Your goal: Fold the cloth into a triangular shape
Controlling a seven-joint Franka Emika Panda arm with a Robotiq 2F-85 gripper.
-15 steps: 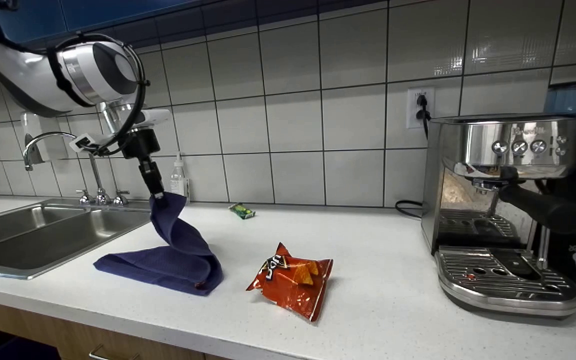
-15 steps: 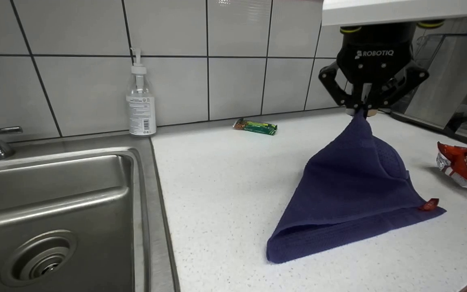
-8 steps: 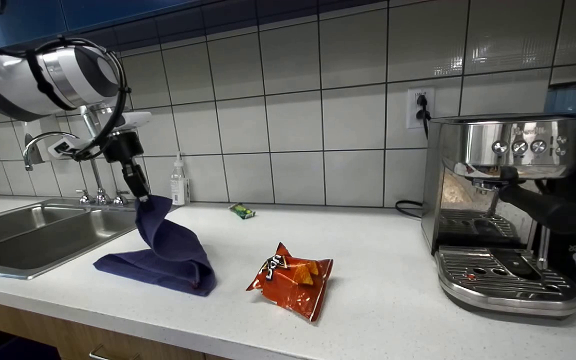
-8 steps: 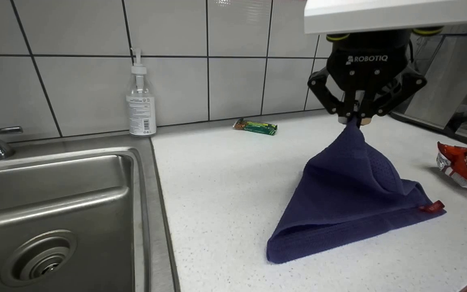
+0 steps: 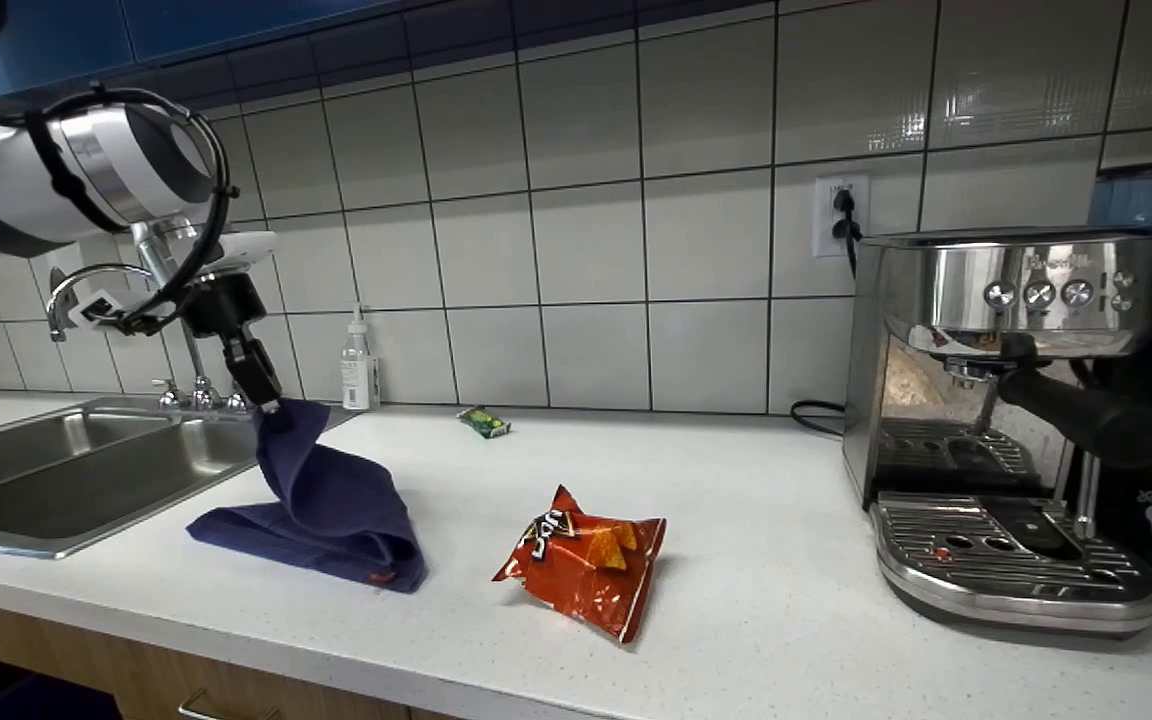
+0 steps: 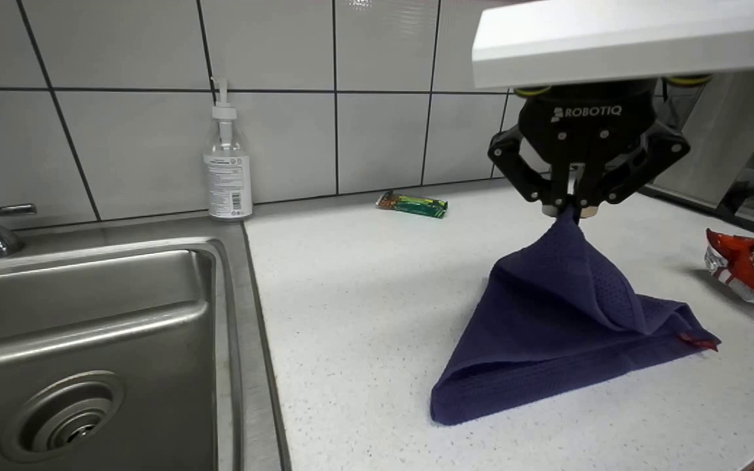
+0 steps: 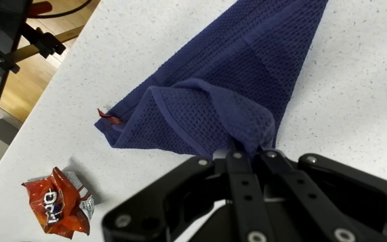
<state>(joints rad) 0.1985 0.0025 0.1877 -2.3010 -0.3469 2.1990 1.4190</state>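
Navy cloth (image 6: 547, 314), peak pinched in claw (image 6: 570, 212), folds below

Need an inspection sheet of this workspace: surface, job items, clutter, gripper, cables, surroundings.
Surface: white speckled counter, steel sink set into it
Job's things: navy cloth, partly lifted, rest lying on the counter; triangle not finished
Clutter: orange-red snack packet, apart from the cloth; green packet near the tiled wall; pump bottle
Grippers: one gripper, shut on the cloth's raised part
Cables: black cable looped along the arm; black cord at the wall outlet
Surroundings: espresso machine
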